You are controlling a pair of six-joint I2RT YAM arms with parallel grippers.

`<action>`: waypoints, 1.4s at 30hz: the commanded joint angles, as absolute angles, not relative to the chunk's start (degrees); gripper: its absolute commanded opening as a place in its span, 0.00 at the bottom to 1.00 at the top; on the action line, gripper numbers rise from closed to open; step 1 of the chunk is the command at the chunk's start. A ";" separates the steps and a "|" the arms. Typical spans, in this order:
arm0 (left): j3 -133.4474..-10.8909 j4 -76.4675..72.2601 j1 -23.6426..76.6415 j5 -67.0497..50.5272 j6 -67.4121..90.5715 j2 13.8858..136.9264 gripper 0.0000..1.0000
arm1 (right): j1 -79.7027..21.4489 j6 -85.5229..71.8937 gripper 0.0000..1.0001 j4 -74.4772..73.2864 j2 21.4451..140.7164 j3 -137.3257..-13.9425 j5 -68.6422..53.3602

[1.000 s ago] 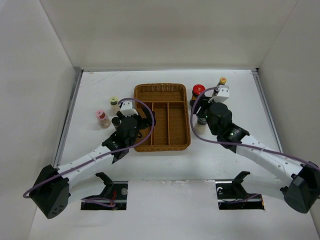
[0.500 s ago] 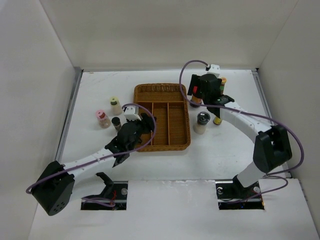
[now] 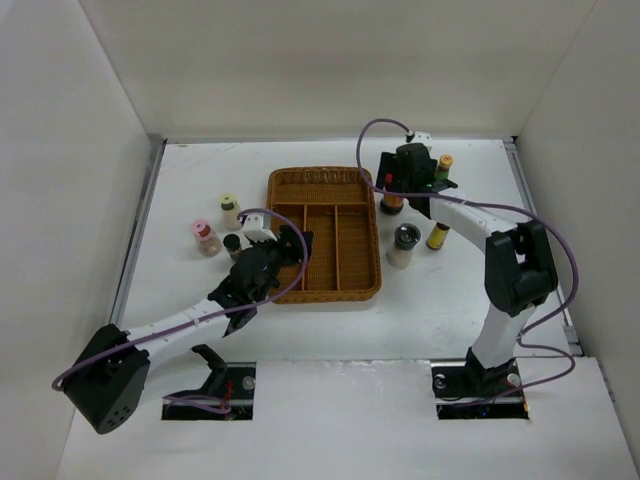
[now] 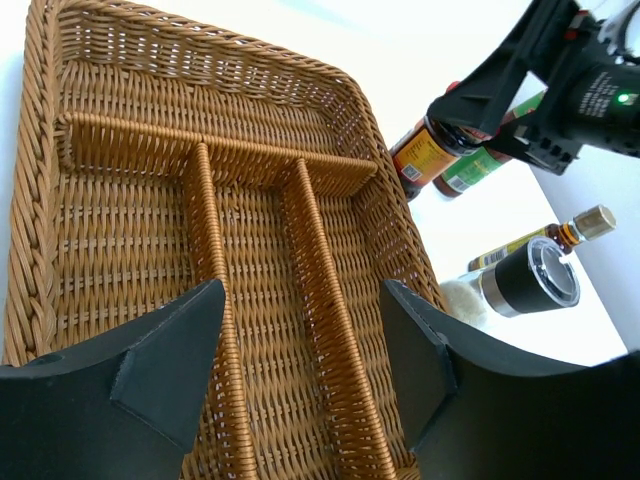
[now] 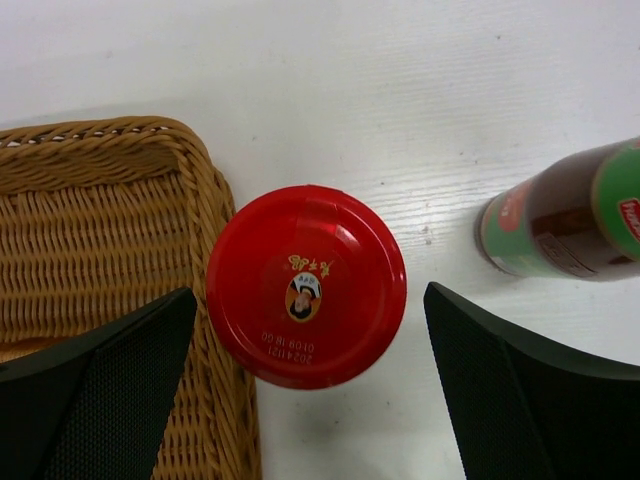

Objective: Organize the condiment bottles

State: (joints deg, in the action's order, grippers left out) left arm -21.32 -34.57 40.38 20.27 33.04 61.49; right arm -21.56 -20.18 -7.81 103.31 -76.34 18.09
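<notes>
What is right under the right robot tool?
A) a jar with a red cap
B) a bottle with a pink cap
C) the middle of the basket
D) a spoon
A: the right wrist view shows the red-capped jar between the spread fingers of the right tool, standing on the table just beside the wicker tray.

Left of tray (image 3: 320, 172): pink-capped bottle (image 3: 205, 237), green-capped bottle (image 3: 230, 210), black-capped bottle (image 3: 232, 243). Right: red-lidded jar (image 5: 305, 285), grey-lidded jar (image 3: 405, 242), yellow-capped bottle (image 3: 437, 236), orange-capped bottle (image 3: 442, 164).
</notes>
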 commanded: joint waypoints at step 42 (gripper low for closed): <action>-15.56 -40.43 33.88 19.34 39.99 53.18 0.62 | -29.48 -13.19 0.49 -3.60 96.85 -90.34 22.77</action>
